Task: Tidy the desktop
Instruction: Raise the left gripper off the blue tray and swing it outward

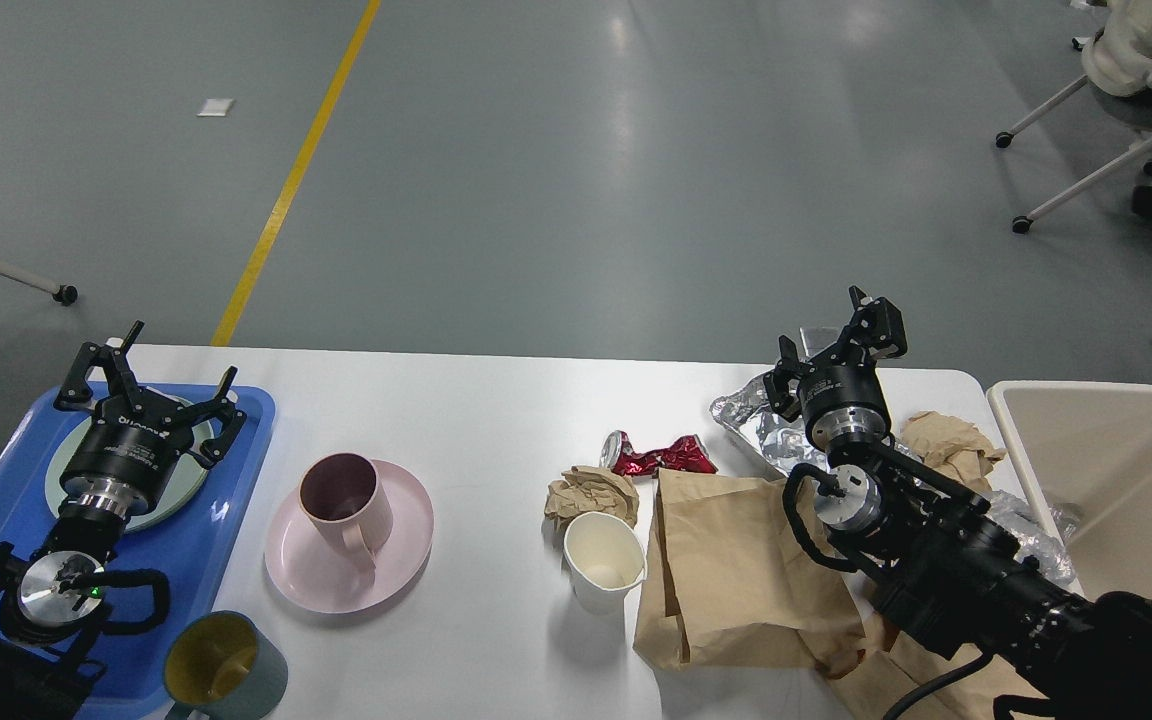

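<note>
1. White and matte, the desktop [496, 400] spans the lower half of the view; its far edge runs behind both arms, its near edge is out of frame.
2. Left gripper [151, 390]: fingers spread apart, holding nothing, hovering over a pale green plate [186, 480] on the blue tray [236, 500] at the desktop's left edge.
3. Right gripper [841, 350]: jaws appear parted and empty, poised above crumpled foil [751, 420] near the far right corner. The beige bin [1096, 440] stands just beyond the right edge.
4. Crockery: a pink mug [341, 500] stands on a pink saucer [396, 560] right of the tray; a grey-green mug [226, 670] stands near the tray's near corner.
5. Litter, centre-right: a paper cup [604, 565], a paper ball [591, 492], a crushed red can [661, 457], a brown bag [736, 570] partly under the right arm, and more crumpled paper [946, 440].
6. Risk: foil is thin and springy; a shallow pinch could tear or slip, spilling it short of the bin.
7. Risk: the right forearm lies over the bag, so swinging toward the bin may drag it off the desktop.
8. Risk: the left arm, reaching rightward, could clip the pink mug and tip it.
</note>
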Action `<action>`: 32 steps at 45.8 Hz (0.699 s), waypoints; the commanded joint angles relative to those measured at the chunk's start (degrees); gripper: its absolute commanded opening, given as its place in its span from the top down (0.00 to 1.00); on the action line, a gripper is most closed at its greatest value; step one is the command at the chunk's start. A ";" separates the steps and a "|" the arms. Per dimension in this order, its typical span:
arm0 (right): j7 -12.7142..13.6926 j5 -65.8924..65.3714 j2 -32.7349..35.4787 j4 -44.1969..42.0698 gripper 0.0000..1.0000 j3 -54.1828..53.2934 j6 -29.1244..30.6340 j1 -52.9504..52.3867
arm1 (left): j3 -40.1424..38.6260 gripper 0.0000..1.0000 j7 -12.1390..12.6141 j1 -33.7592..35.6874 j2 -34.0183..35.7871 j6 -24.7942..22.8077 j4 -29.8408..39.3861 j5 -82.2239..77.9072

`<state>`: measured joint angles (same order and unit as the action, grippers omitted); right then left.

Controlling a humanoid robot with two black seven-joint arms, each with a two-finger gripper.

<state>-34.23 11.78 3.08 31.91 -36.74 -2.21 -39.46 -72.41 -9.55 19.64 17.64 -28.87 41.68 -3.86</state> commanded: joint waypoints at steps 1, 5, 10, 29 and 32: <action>0.04 0.00 0.00 -0.01 0.00 0.00 0.01 0.00 | 0.25 0.03 -0.38 -0.13 -0.42 -0.14 -0.02 -0.19; -0.04 0.00 0.00 -0.01 0.00 0.00 0.01 0.00 | 0.34 0.03 -0.47 -0.13 -0.86 0.04 -0.02 -0.10; 0.04 0.00 0.00 -0.01 0.00 0.00 0.01 0.00 | 0.69 0.03 -0.30 -0.13 -0.42 0.04 -0.02 -0.19; 0.04 0.00 0.00 -0.09 0.00 0.00 0.01 0.00 | 33.62 0.03 -0.65 12.94 18.38 -3.47 2.17 0.08; 0.04 0.00 0.00 -0.09 0.00 0.00 0.01 0.00 | 42.94 0.03 -0.74 18.92 21.19 -3.83 2.17 0.16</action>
<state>-34.23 11.78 3.08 31.81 -36.74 -2.21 -39.46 -44.33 -10.09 29.31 33.63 -31.29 43.85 -3.79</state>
